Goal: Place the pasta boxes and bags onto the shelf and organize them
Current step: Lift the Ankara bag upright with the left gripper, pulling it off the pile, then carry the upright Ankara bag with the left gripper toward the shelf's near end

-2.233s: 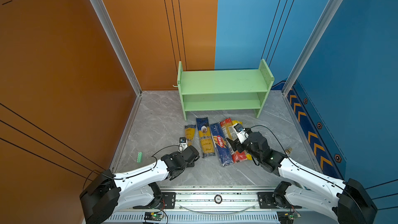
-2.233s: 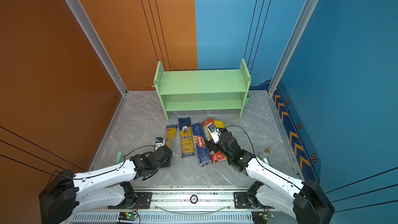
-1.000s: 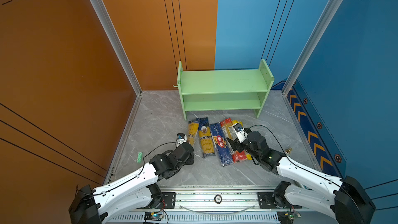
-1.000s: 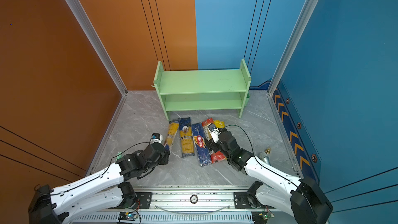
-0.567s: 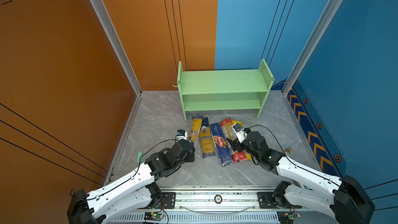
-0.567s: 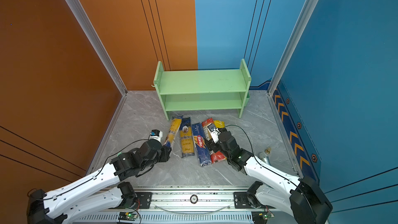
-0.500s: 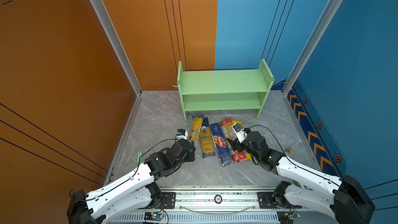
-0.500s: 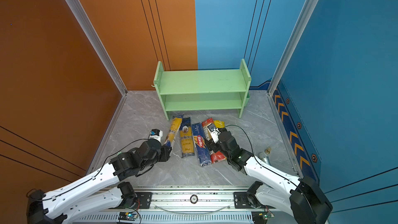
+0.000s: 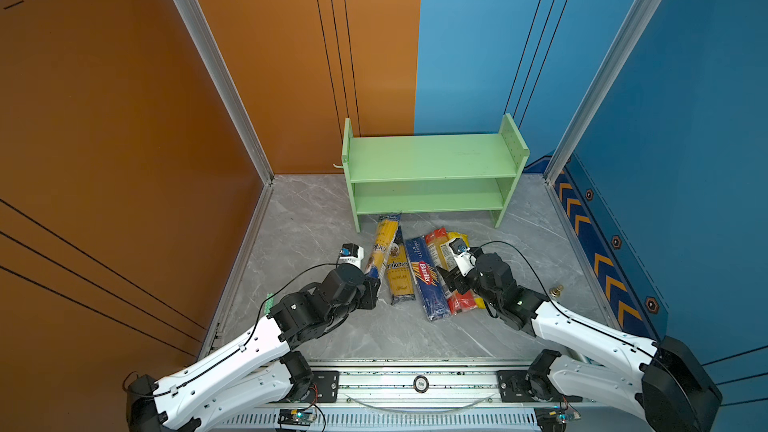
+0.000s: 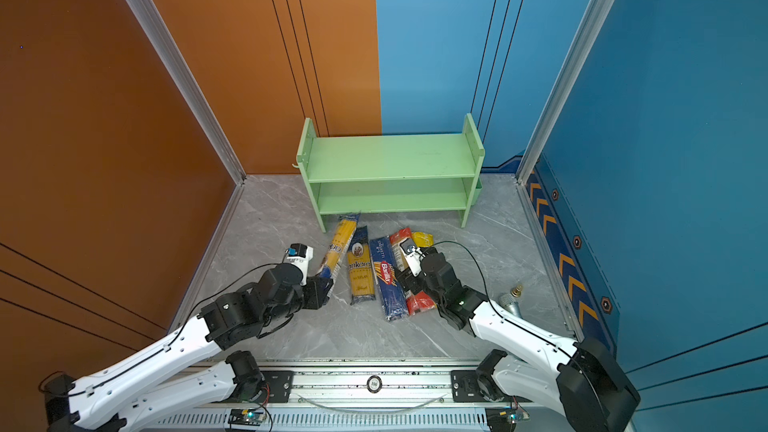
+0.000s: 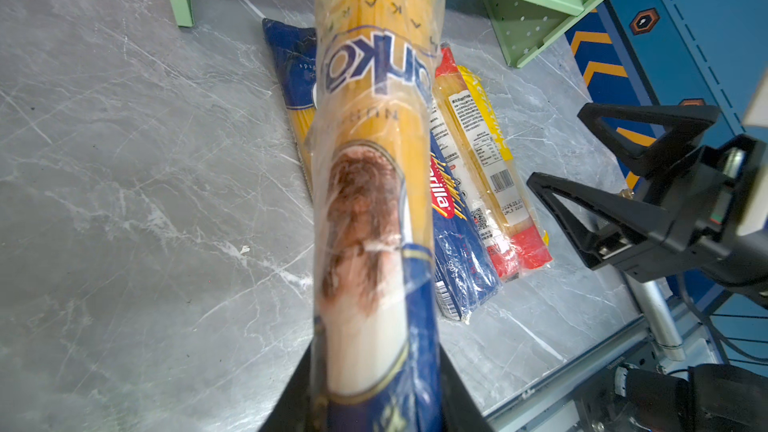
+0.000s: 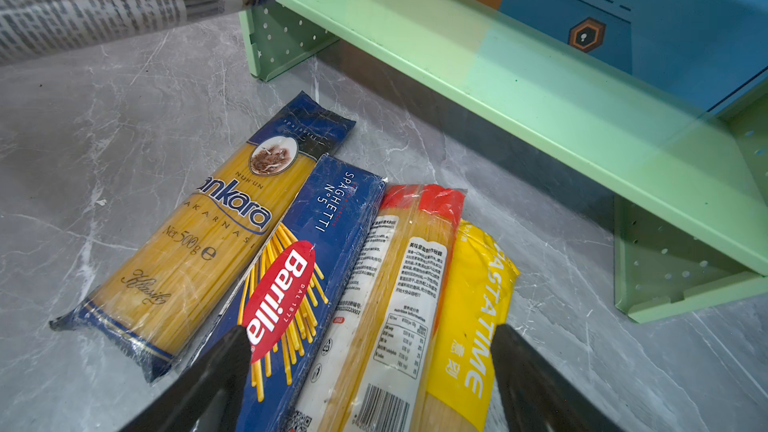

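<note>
Grey marble floor point(image 9: 316, 218), orange and blue walls. A navy-and-yellow clear-wrapped spaghetti packet point(image 9: 381, 243) runs lengthwise away from the left gripper point(image 9: 371, 288), its far end at the front edge of the lower board of the light green two-tier wooden shelf point(image 9: 432, 157). That arm reaches low and forward, jaws pinching the packet's near end. The right gripper point(image 12: 372, 342) hovers with jaws spread wide above the red-ended spaghetti packet point(image 12: 399, 251) lying on the floor.

Both arms reach forward low, the left gripper point(image 9: 371, 288) clamped narrow and the right gripper point(image 12: 370, 336) spread wide.
</note>
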Robot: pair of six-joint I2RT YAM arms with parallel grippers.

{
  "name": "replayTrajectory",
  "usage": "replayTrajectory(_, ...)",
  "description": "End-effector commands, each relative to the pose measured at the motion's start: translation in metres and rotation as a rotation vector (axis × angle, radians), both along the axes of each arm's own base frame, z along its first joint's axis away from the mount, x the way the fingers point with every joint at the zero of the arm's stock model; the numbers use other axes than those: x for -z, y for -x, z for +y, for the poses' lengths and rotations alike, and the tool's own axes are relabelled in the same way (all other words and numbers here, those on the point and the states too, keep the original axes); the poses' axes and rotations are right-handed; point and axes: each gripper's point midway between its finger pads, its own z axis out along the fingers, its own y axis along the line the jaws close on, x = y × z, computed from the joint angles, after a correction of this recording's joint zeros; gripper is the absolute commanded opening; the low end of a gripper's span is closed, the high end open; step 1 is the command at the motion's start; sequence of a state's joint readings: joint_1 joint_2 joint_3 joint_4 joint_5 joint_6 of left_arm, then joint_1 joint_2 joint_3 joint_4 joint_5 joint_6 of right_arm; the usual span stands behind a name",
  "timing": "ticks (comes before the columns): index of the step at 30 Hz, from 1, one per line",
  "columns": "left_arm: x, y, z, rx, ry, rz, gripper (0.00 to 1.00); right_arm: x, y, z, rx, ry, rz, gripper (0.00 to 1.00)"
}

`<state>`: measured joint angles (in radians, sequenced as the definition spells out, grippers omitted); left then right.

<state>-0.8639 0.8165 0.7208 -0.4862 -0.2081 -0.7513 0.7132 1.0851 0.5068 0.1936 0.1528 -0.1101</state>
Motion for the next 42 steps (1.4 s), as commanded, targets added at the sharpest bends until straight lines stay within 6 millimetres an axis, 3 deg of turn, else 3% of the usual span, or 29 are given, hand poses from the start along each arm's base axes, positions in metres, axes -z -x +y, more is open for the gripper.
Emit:
replayTrajectory(1,-0.076,-0.012,-0.011,0.016,0.154,-0.188,0.00,-0.008,-0.004,0.004,0.006,-0.031,-0.006,0.88)
replayTrajectory(11,-0.107,-0.016,-0.016,0.045,0.164,-0.256,0.00,-0.008,-0.005,0.004,0.005,-0.034,-0.003,0.88)
replayTrajectory(27,-0.164,-0.033,-0.041,0.101,0.201,-0.394,0.00,-0.007,-0.007,0.010,-0.008,-0.038,0.014,0.88)
replayTrajectory(42,-0.236,-0.058,-0.052,0.078,0.229,-0.532,0.00,-0.004,-0.007,0.012,-0.014,-0.041,0.022,0.88)
